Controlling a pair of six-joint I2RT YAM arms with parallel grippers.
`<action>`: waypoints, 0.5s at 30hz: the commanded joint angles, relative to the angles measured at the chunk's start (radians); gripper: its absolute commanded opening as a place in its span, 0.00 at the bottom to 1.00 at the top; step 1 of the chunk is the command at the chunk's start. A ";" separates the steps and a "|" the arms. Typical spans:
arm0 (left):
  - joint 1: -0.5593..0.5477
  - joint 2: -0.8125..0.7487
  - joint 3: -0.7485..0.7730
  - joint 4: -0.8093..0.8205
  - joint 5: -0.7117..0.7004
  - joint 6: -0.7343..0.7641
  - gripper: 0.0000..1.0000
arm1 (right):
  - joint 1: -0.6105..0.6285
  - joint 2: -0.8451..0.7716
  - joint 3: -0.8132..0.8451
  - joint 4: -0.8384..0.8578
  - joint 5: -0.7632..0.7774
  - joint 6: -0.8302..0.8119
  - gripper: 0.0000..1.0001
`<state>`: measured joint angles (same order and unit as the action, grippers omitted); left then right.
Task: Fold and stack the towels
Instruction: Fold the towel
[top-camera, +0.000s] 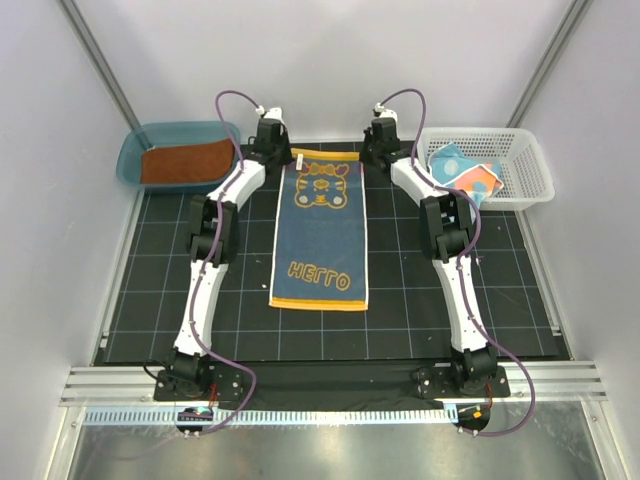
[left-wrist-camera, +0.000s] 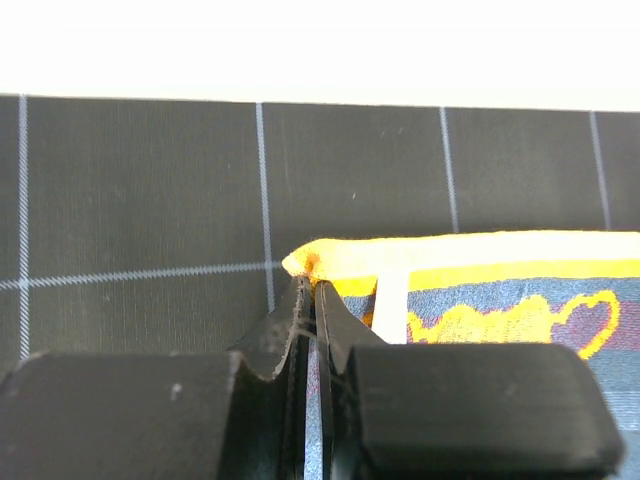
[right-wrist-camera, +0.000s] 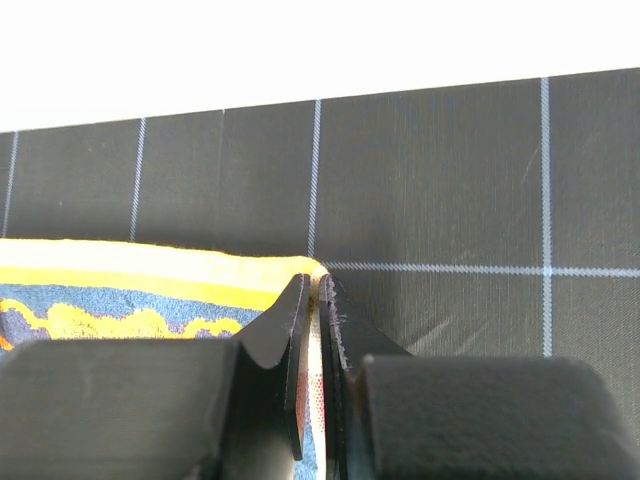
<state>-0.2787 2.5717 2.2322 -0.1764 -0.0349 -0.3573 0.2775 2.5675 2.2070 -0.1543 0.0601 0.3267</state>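
- Two grippers are at work on one cloth. The navy towel (top-camera: 320, 235) lies flat and at full length down the middle of the mat (top-camera: 160, 300), with its yellow-hemmed short edge toward the mat's far side and its lettered end toward the near side.
- The left gripper (left-wrist-camera: 312, 290) is clenched on the towel's far-left corner — the yellow hem shows pinched between its fingertips, low against the mat.
- The right gripper (right-wrist-camera: 315, 285) is clamped the same way on the far-right corner, hem caught between its tips, also down at the mat's surface.
- The step in hand, as I judge it, is the first fold of this towel. Both far corners are gripped and the lift has not begun; the overhead view shows no raised edge or crease.
- Other towels wait off the mat. A rust-brown towel (top-camera: 185, 162) lies in the tub (top-camera: 135, 150) just off the mat's far-left corner, and I cannot tell whether it is folded. Spotted towels (top-camera: 465, 172) sit bunched in the basket (top-camera: 530, 160) just off the far-right corner.
- The next move likely calls for both arms to raise the corners together and carry them toward the mat's near side. They would then lay the far edge onto the near edge, hem on hem.
- That needs matched height and pace on both sides so the carried edge runs straight, and enough lift that the lower half is not dragged along the mat.
- Only a little hem sits in each pinch — a slip on either side would skew the fold.
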 joint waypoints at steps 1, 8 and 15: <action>0.009 -0.067 0.061 0.077 -0.022 0.024 0.06 | -0.006 -0.087 0.056 0.068 0.003 -0.023 0.04; 0.021 -0.085 0.069 0.084 -0.020 0.026 0.00 | -0.006 -0.124 0.039 0.091 -0.008 -0.037 0.04; 0.021 -0.188 -0.055 0.113 -0.003 0.011 0.00 | -0.003 -0.234 -0.118 0.150 -0.031 -0.038 0.02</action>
<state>-0.2680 2.5229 2.2105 -0.1448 -0.0357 -0.3519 0.2775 2.4718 2.1304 -0.0952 0.0399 0.3077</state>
